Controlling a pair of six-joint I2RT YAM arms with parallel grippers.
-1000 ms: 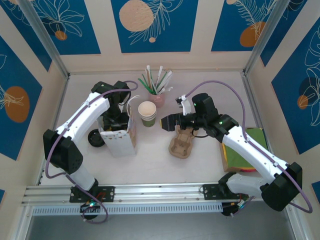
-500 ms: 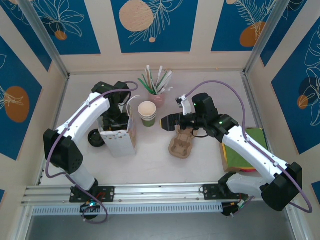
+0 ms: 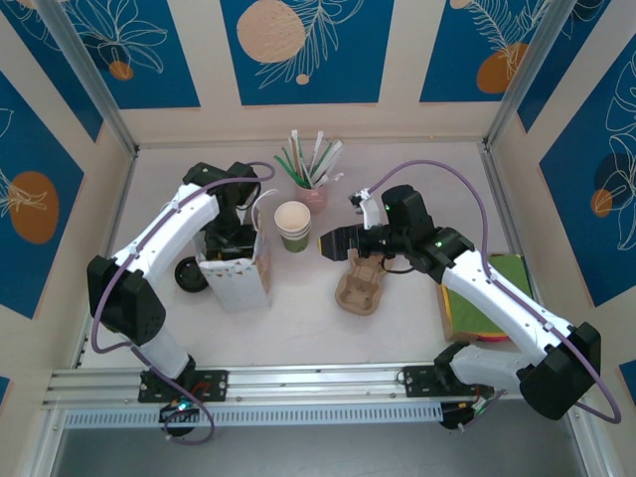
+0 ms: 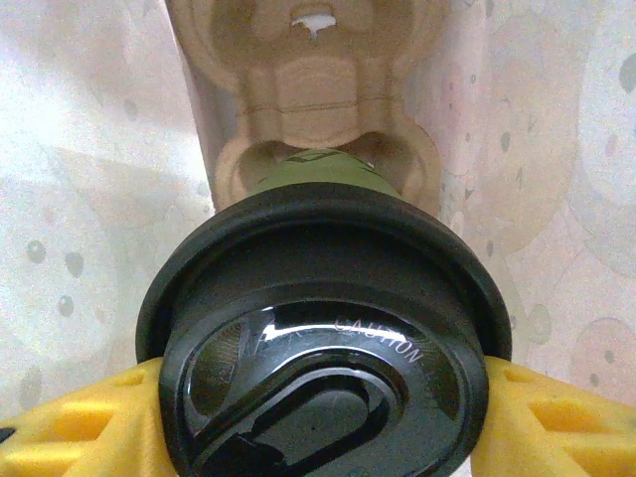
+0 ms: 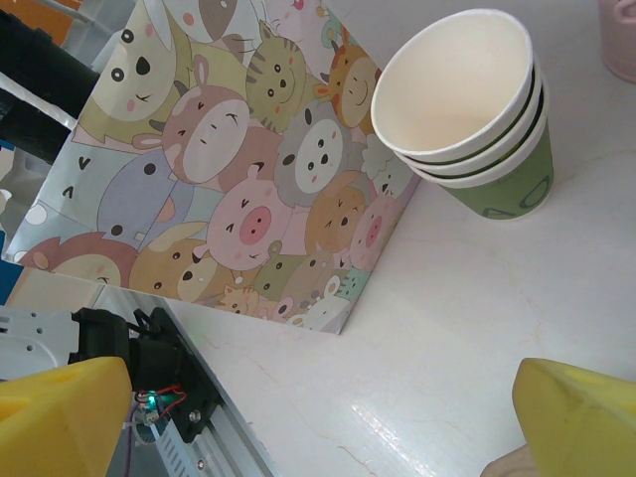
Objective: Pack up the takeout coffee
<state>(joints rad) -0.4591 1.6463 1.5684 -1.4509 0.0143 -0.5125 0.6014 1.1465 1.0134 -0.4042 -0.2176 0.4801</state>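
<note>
The takeout coffee [image 4: 323,328], a green paper cup under a round black lid, stands in a well of a moulded cardboard carrier [image 4: 318,99] at the bottom of the paper bag [image 3: 237,276]. My left gripper [image 4: 323,397] reaches down into the bag, and its yellow fingers [image 4: 70,427] press on both sides of the lid. In the top view the left gripper [image 3: 227,246] sits inside the bag's mouth. My right gripper [image 3: 330,241] hangs open above the table between the bag and a second carrier [image 3: 360,283], with nothing between its fingers [image 5: 60,422].
A stack of lidless green cups [image 3: 293,226] stands right of the bag, and a pink cup of straws [image 3: 313,189] stands behind it. A black round thing [image 3: 189,275] lies left of the bag. Coloured flat sheets [image 3: 487,298] lie at the right edge.
</note>
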